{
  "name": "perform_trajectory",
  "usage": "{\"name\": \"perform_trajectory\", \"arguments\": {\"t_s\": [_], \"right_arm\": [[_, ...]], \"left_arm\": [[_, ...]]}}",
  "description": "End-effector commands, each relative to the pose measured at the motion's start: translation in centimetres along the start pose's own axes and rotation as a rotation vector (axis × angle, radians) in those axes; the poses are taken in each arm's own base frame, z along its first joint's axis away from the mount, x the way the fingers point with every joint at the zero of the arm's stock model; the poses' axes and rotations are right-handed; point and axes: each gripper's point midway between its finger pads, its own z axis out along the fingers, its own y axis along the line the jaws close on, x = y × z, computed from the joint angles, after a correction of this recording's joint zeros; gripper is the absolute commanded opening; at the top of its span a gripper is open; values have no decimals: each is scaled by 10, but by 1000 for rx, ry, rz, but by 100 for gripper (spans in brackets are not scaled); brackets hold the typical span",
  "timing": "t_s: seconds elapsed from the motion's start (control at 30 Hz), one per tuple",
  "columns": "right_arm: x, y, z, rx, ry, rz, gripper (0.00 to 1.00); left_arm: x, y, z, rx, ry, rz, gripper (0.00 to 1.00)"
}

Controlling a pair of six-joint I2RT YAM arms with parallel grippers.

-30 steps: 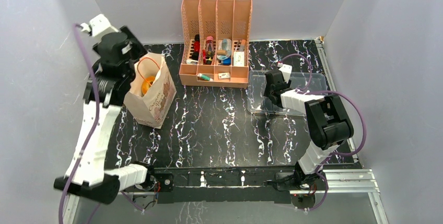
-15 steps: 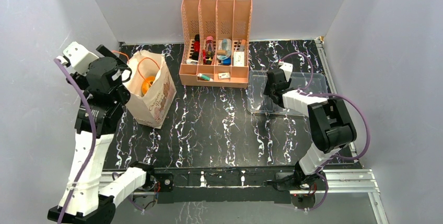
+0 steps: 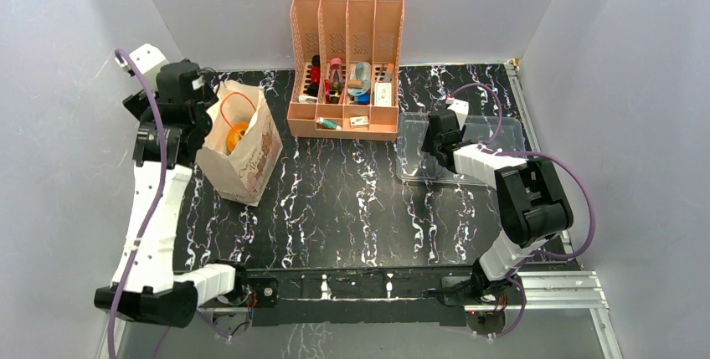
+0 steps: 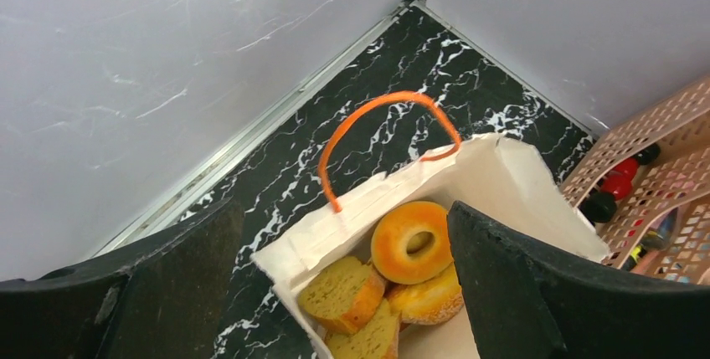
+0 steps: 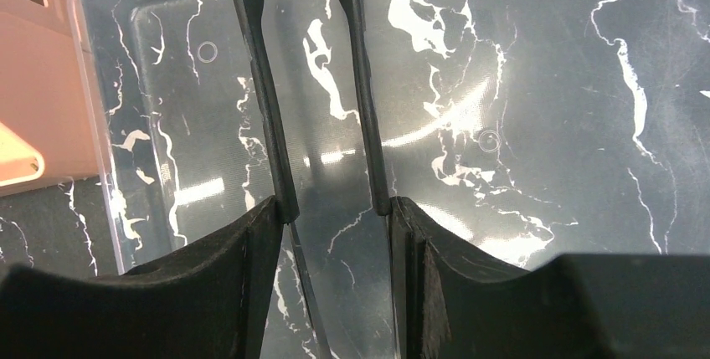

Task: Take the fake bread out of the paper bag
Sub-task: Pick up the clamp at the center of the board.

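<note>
The paper bag (image 3: 244, 148) stands open at the table's left, with orange cord handles. In the left wrist view the bag (image 4: 502, 176) holds fake bread: a golden ring (image 4: 410, 242), toast slices (image 4: 345, 292) and another golden piece (image 4: 429, 300) under the ring. In the top view only an orange piece (image 3: 237, 134) shows inside. My left gripper (image 3: 194, 112) hovers over the bag's left rim; its jaws (image 4: 342, 218) are wide open and empty. My right gripper (image 3: 433, 151) is low over the clear plastic tray (image 3: 502, 129); it is open with a narrow gap (image 5: 335, 208) and holds thin black tongs.
An orange desk organizer (image 3: 345, 66) with small items stands at the back centre, its corner also in the left wrist view (image 4: 670, 166). Grey walls close in on the left, the back and the right. The bag stands near the left wall.
My left arm swung out to the left, then came back toward the bag's left rim, lower than a second ago. The right arm barely moved.
</note>
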Motion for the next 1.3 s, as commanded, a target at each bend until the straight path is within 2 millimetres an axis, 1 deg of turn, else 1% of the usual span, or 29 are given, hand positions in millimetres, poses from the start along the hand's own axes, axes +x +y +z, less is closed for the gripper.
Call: {"name": "perform_trajectory", "arguments": {"t_s": [0.0, 0.07, 0.13, 0.2, 0.27, 0.37, 0.5, 0.7, 0.83, 0.97, 1.0, 1.27], "right_arm": [[-22, 9, -5, -43, -63, 43, 45], [-22, 10, -6, -47, -62, 44, 45], [-21, 12, -6, -54, -59, 49, 45], [-21, 14, -7, -63, -55, 55, 46], [-20, 15, -6, -70, -50, 57, 46], [-17, 16, -6, -79, -42, 59, 46], [-14, 21, -4, -100, -32, 70, 46], [-10, 25, -2, -117, -17, 78, 46], [-10, 24, -5, -119, -20, 77, 46], [-12, 25, -6, -125, -22, 81, 46], [-13, 26, -6, -129, -23, 83, 47], [-11, 29, -4, -137, -16, 90, 47]], "left_arm": [[-14, -17, 11, 83, 59, 4, 91], [-18, -24, 17, 104, 79, 0, 91], [-17, -30, 21, 132, 100, -6, 92], [-7, -31, 27, 155, 149, -23, 92], [4, -23, 35, 165, 195, -61, 92], [18, -16, 39, 180, 234, -94, 92], [24, -11, 37, 190, 246, -118, 93], [38, -14, 30, 237, 270, -127, 94], [50, -12, 33, 239, 290, -122, 94], [41, -6, 38, 211, 251, -83, 94], [41, -6, 41, 208, 252, -73, 94], [57, -19, 65, 228, 285, -24, 93]]}}
